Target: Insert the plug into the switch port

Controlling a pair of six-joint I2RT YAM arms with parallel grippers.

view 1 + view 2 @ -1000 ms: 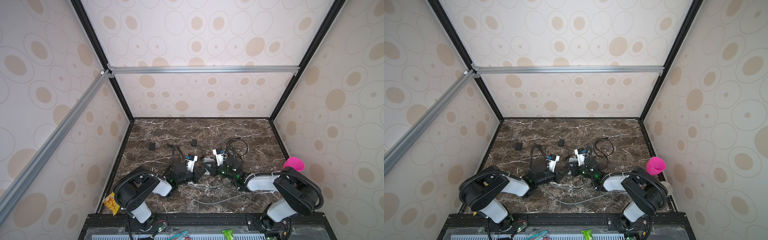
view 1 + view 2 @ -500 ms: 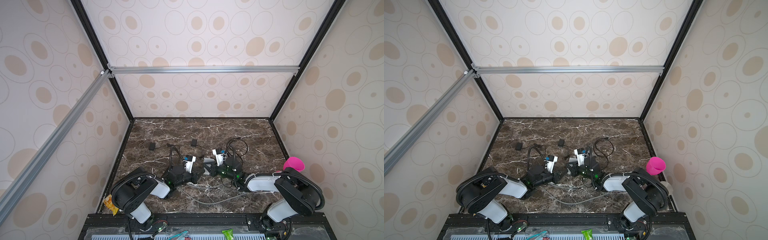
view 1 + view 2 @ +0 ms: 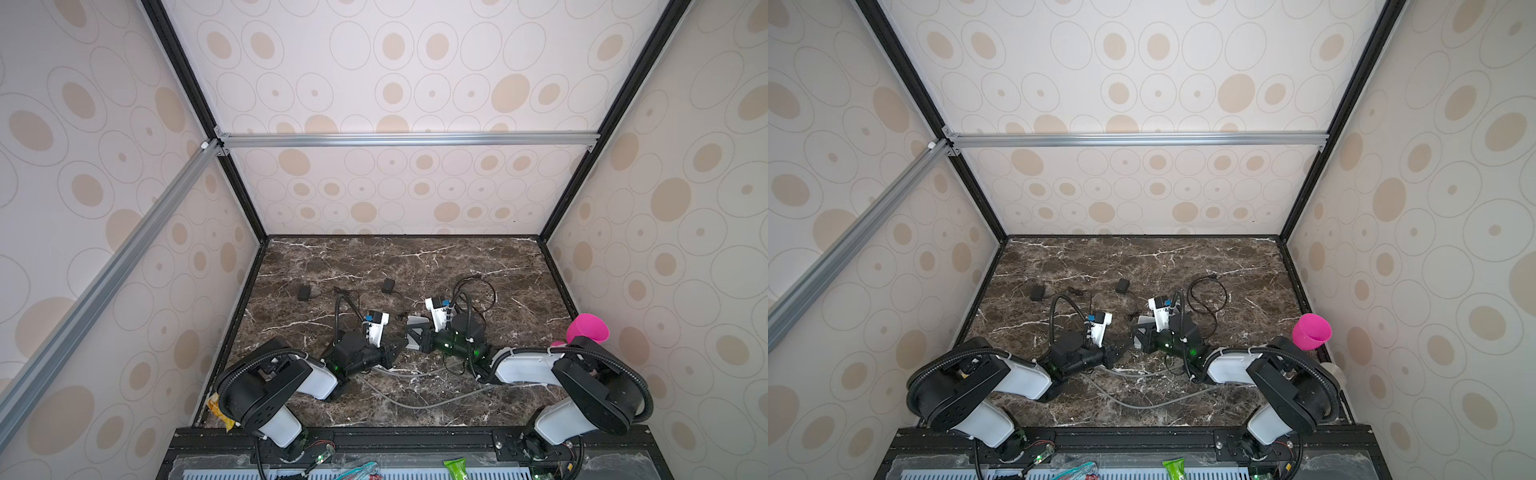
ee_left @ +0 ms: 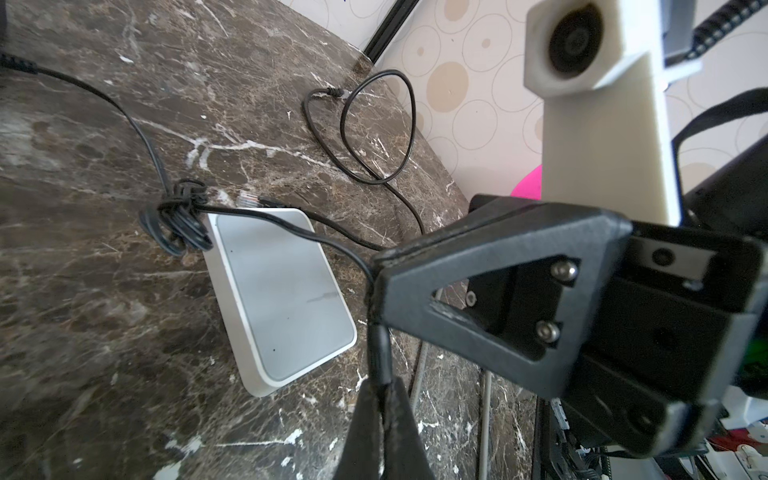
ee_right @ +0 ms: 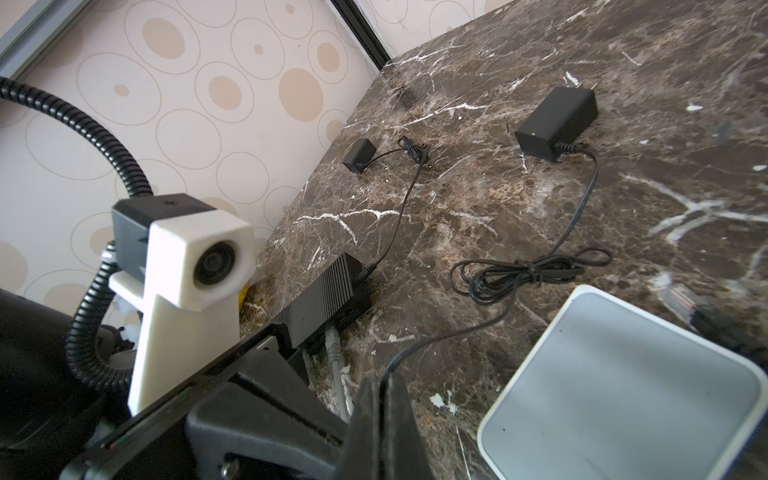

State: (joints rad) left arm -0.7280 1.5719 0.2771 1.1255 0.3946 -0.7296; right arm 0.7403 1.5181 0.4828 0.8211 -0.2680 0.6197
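Two hands have scarcely shifted in the last second, so insertion is not begun: left hand (image 4: 380,399) stays clamped on the black plug (image 4: 378,353), lower centre, beside the white box (image 4: 282,291); right hand (image 5: 384,403) pinches its cable (image 5: 436,336). Two boxes, counting the black box (image 5: 324,295); two adapters (image 5: 557,120).

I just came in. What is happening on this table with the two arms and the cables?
Two robot arms work low over a dark marble tabletop. The left gripper is shut on the thicker plug end of a thin black cable. The right gripper pinches a thin black cable too, apparently the same one. Both sit beside a flat white box with a grey top, lying on the marble. The plug is not yet in any port.
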